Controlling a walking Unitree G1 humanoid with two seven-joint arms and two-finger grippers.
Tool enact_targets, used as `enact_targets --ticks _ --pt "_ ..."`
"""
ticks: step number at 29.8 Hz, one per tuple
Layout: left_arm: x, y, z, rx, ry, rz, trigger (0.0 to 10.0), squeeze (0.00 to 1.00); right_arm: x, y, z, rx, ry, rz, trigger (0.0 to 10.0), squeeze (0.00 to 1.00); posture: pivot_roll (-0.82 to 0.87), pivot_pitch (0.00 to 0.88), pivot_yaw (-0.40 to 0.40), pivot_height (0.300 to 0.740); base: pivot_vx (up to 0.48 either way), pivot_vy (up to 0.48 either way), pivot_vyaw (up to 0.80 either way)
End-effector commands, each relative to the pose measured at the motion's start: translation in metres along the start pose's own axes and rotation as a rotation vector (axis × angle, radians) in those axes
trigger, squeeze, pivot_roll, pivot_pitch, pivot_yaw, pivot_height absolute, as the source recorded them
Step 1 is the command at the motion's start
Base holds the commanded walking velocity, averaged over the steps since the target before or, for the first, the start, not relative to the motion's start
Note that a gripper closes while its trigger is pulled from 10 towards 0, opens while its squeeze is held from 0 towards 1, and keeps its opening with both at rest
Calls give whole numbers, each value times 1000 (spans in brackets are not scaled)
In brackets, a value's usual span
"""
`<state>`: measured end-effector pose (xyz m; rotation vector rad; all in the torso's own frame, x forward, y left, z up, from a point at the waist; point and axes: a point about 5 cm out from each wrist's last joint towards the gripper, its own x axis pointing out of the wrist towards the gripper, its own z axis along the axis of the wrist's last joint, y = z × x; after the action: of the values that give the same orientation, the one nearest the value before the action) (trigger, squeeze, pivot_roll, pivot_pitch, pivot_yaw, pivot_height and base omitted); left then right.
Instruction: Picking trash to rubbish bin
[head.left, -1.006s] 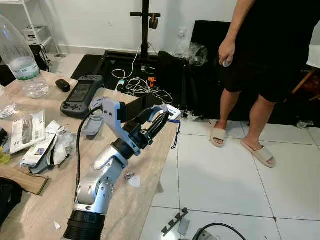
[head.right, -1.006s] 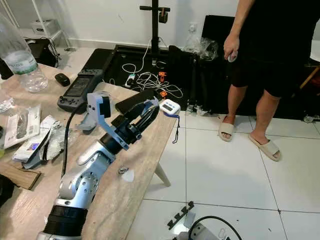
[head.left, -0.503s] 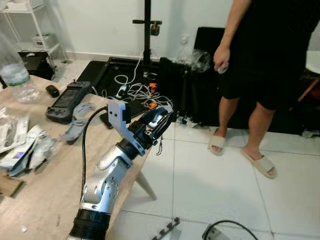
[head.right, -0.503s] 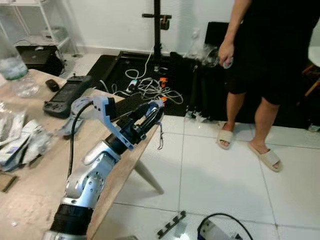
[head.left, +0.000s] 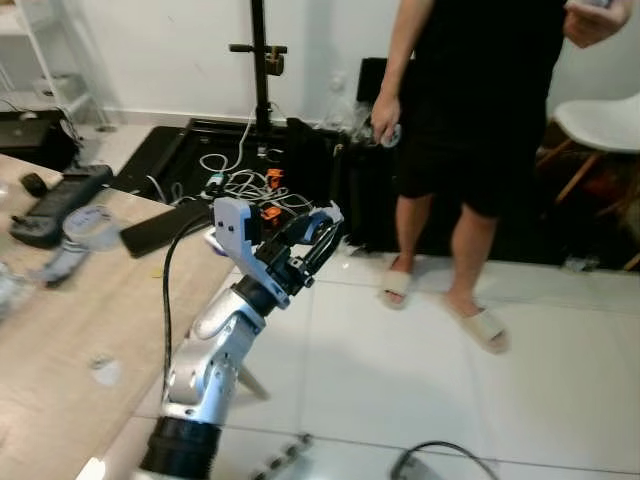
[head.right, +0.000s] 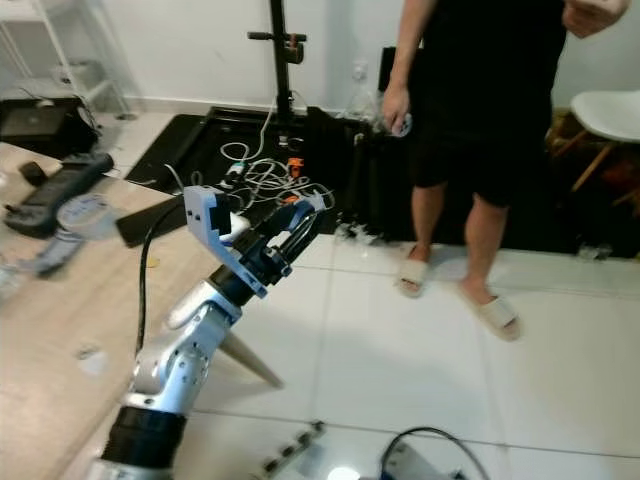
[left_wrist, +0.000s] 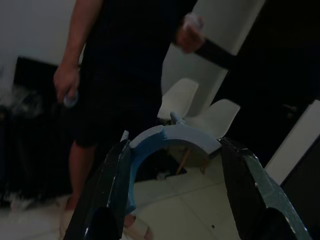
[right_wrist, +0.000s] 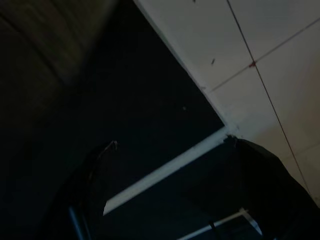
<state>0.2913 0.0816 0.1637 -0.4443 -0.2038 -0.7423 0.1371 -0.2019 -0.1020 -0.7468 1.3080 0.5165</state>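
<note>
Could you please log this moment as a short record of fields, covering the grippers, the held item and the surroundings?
left gripper: raised past the table's edge, over the floor, fingers around a blue and white curved piece
right gripper: hangs empty in the dark
table: wooden, at robot's left, with a black controller
person: standing on the white tiled floor ahead, in sandals
rubbish bin: cannot tell where

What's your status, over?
Left gripper raised past the table edge, shut on a blue curved scrap. Right arm hangs empty. Person stands ahead on the tiles, in the path.
</note>
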Motion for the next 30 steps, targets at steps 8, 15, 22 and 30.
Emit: enact_targets --ticks 8,15,22,30 --pt "-2 5 -2 14 0 46 10000 0 0 0 -13 -2 26 6 10000 0 62 47 -19 740 0 0 -769" --pt "-7 10 -18 86 92 65 10000 0 1 7 -7 0 17 10 10000 0 60 50 -15 740 0 0 -767" --pt "-44 44 -59 154 287 234 10000 0 2 12 -3 4 11 13 10000 0 58 51 -11 740 0 0 -767" --pt "-146 103 -97 219 574 755 10000 0 2 15 -5 -1 16 21 10000 0 78 54 -11 740 0 0 -768"
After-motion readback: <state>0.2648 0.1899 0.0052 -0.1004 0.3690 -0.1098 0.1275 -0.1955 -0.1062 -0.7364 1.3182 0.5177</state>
